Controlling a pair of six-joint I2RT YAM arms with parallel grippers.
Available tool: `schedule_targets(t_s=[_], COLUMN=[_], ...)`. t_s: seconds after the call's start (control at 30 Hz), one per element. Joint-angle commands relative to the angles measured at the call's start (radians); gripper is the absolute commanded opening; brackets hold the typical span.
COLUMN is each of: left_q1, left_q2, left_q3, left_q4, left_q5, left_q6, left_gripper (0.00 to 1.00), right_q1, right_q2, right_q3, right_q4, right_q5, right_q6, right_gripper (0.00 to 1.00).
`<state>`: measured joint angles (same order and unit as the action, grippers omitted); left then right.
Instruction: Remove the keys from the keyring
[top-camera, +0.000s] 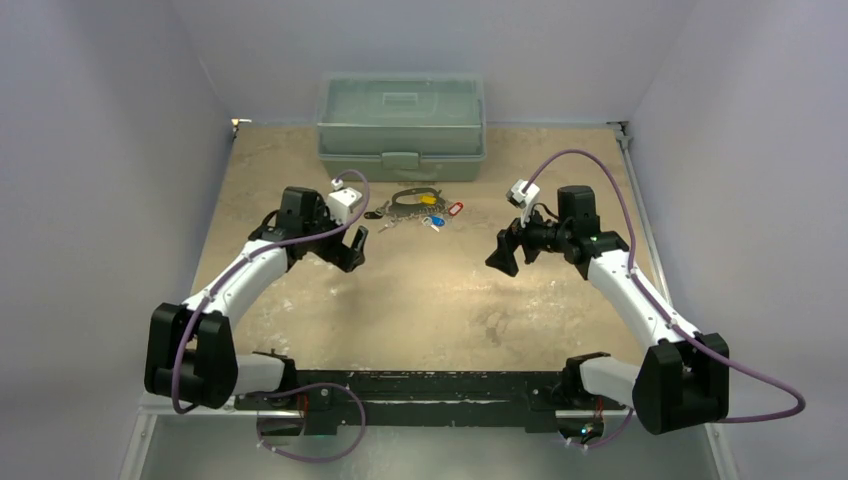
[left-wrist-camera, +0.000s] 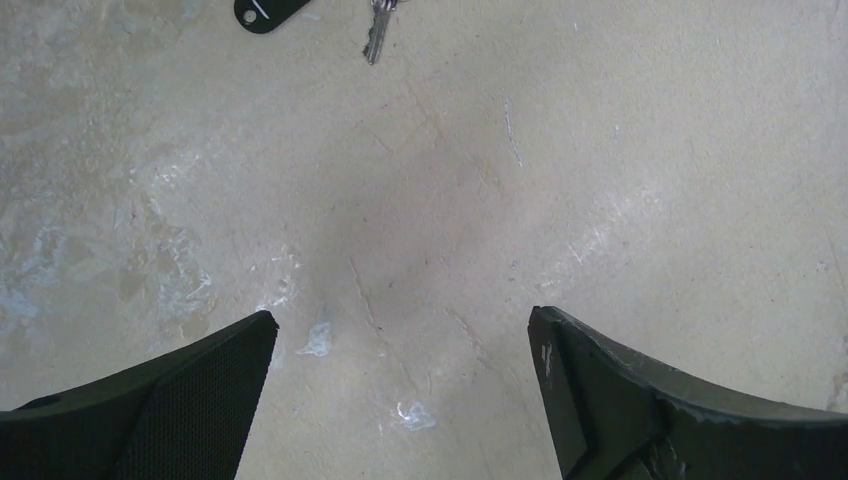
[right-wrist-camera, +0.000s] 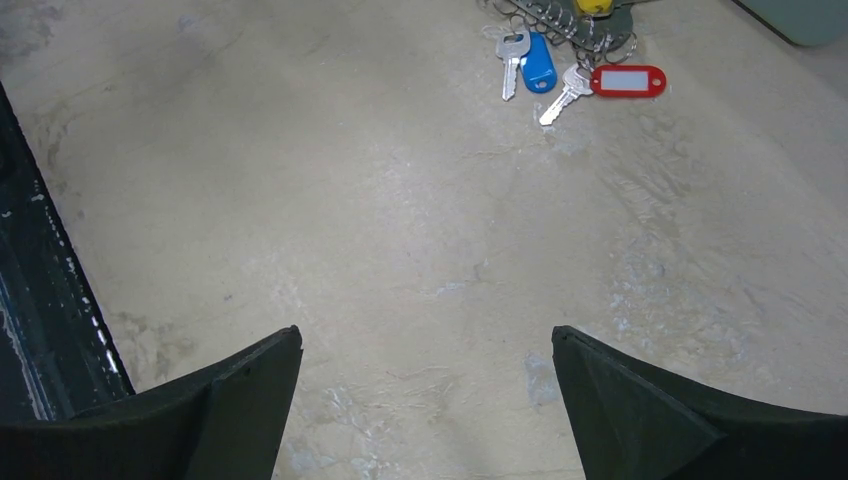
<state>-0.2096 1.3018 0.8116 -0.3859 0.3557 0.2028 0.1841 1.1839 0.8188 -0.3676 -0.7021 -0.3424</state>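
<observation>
The keys (top-camera: 425, 213) lie in a cluster on the tan table, just in front of the box, with red (top-camera: 455, 209), yellow (top-camera: 428, 199) and blue (top-camera: 437, 221) tags. The grey oval keyring (top-camera: 412, 194) lies among them. My left gripper (top-camera: 355, 250) hovers open to their near left. My right gripper (top-camera: 503, 255) hovers open to their near right. The left wrist view shows a dark oval tag (left-wrist-camera: 270, 12) and one key (left-wrist-camera: 377, 35) far ahead of the open left gripper (left-wrist-camera: 402, 318). In the right wrist view, the blue tag (right-wrist-camera: 538, 62) and red tag (right-wrist-camera: 628, 80) lie well ahead of the open right gripper (right-wrist-camera: 426, 332).
A grey-green lidded plastic box (top-camera: 401, 125) stands at the back of the table, right behind the keys. Pale walls close in the table on three sides. A dark bar (right-wrist-camera: 30, 270) runs along the left edge of the right wrist view.
</observation>
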Motion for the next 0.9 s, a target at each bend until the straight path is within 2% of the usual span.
schedule_targets(t_s=[0.0, 0.17, 0.4, 0.7, 0.87], left_q1=[-0.011, -0.031, -0.101, -0.154, -0.17], left_q2=[0.034, 0.139, 0.288, 0.438, 0.538], left_q3=[0.059, 0.158, 0.265, 0.301, 0.361], left_q4=[0.056, 0.056, 0.159, 0.418, 0.476], left_q5=[-0.021, 0.033, 0.086, 0.108, 0.121], left_q6=[0.03, 0.083, 0.126, 0.078, 0.034], left_gripper=[0.99, 0.99, 0.99, 0.99, 0.99], right_q1=[0.002, 0.003, 0.001, 0.001, 0.0], right_q2=[-0.012, 0.004, 0.001, 0.026, 0.037], right_q3=[0.016, 0.021, 0.018, 0.023, 0.029], right_q4=[0.016, 0.015, 0.038, 0.041, 0.038], right_q5=[-0.02, 0.004, 0.04, 0.062, 0.061], right_q6=[-0.021, -0.017, -0.002, 0.004, 0.005], right_gripper=[0.99, 0.99, 0.99, 0.99, 0.99])
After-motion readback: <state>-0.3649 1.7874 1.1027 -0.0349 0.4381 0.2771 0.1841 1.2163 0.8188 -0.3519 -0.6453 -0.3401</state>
